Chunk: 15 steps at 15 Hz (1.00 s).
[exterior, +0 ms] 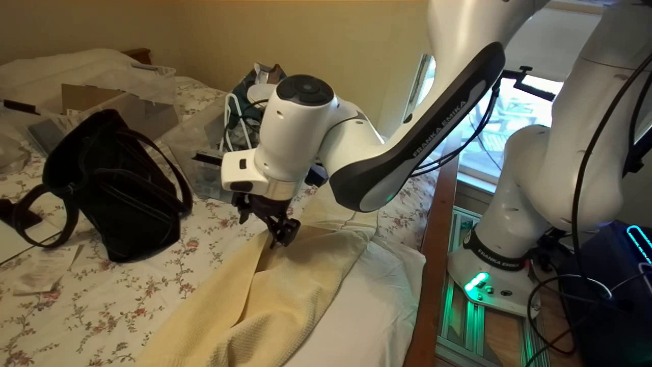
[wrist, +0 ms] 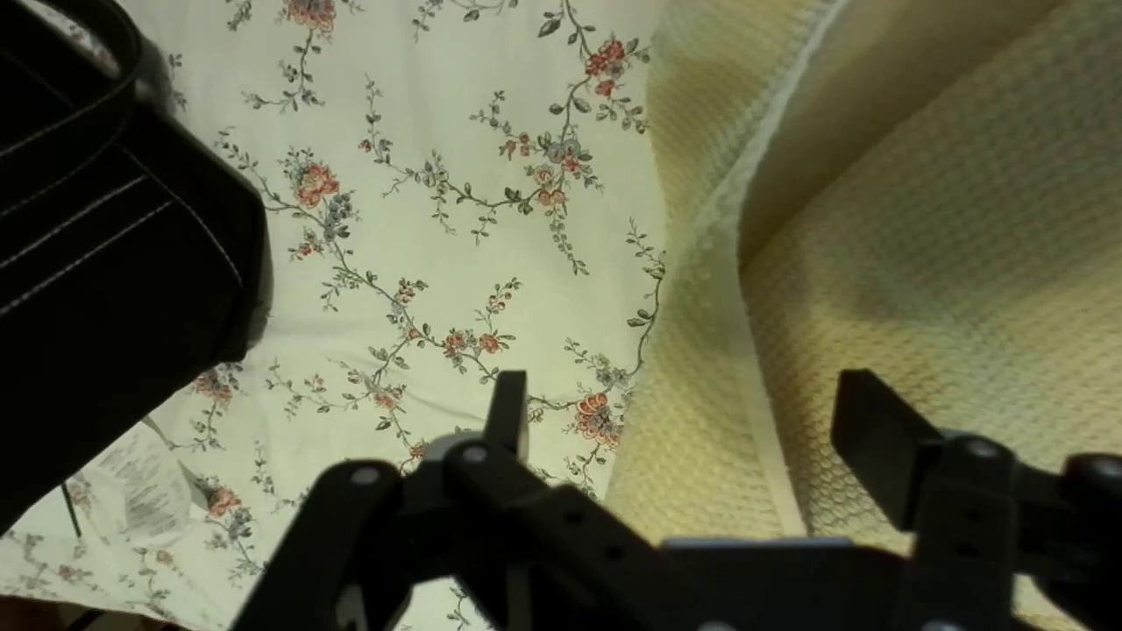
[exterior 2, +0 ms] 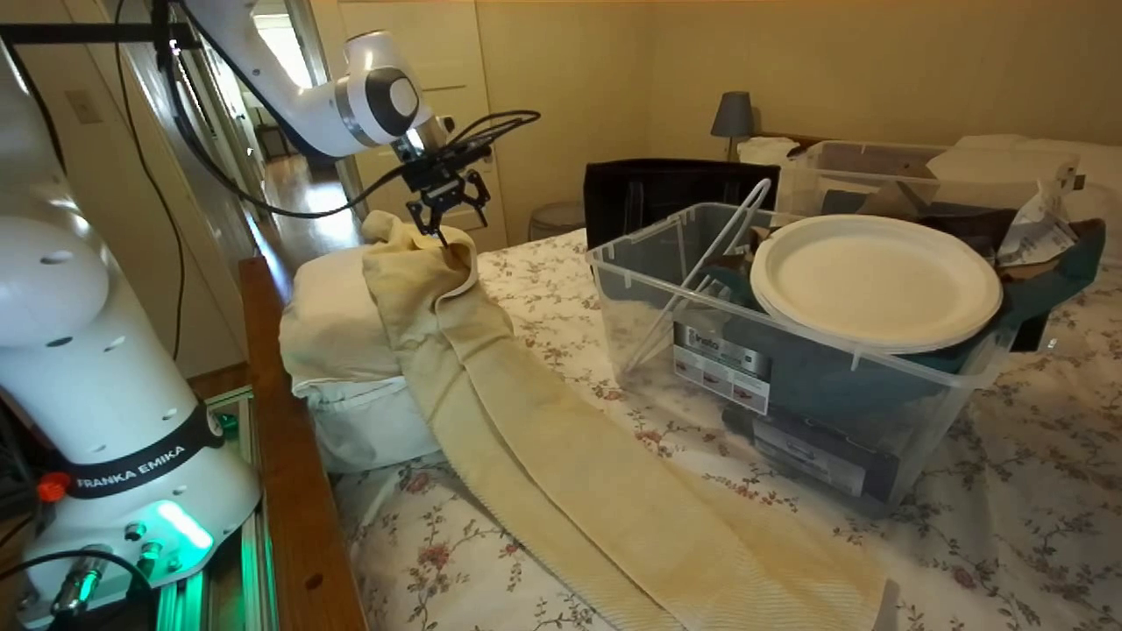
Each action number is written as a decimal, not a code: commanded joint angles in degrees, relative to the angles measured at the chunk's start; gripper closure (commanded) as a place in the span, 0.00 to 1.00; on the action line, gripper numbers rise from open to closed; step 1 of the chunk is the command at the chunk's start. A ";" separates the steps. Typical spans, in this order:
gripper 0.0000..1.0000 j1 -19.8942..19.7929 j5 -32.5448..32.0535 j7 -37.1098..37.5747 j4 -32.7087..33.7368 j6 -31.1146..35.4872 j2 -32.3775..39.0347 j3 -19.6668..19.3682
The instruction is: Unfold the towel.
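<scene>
At the wrist view's three o'clock lies a rumpled pale-yellow cloth towel (wrist: 929,263). The black two-fingered tool (wrist: 685,403), spread wide, should pinch only the upturned edge (wrist: 743,333).

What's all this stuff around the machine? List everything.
Floral bedspread: one, white with reddish flowers, beneath most things here
Towel: one, pale yellow, rumpled across the bedspread
Plain sheet: one, white, partly under the towel
Bag: one, black, on the bedspread
Plastic bins: at least two, clear, on the bedspread
Plates: stacked, count unclear, white, atop a bin
Papers: count unclear, white, beside the bag
Lamp: one, grey, beyond the bag
Wooden rail: one, brown, along the bedspread's edge
Window: at least one, bright, beyond the rail
Robot arm: one, white and black, mounted outside the rail
Gripper: one, black, jaws apart, over the towel's edge
</scene>
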 commanded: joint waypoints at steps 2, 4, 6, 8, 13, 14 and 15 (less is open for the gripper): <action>0.48 0.33 -9.86 4.50 0.41 9.22 5.03 -2.34; 0.62 1.01 -13.41 6.44 1.10 11.62 6.80 -3.71; 0.76 1.66 -15.73 7.38 2.19 12.01 7.08 -4.62; 0.90 1.49 -14.85 6.50 3.38 10.18 5.78 -4.10; 1.00 -2.23 -8.79 6.31 7.44 8.58 3.57 -2.19; 0.99 -3.09 -6.71 6.68 8.47 9.14 4.16 -2.45; 0.99 -3.52 -5.85 7.88 9.51 8.50 4.44 -3.13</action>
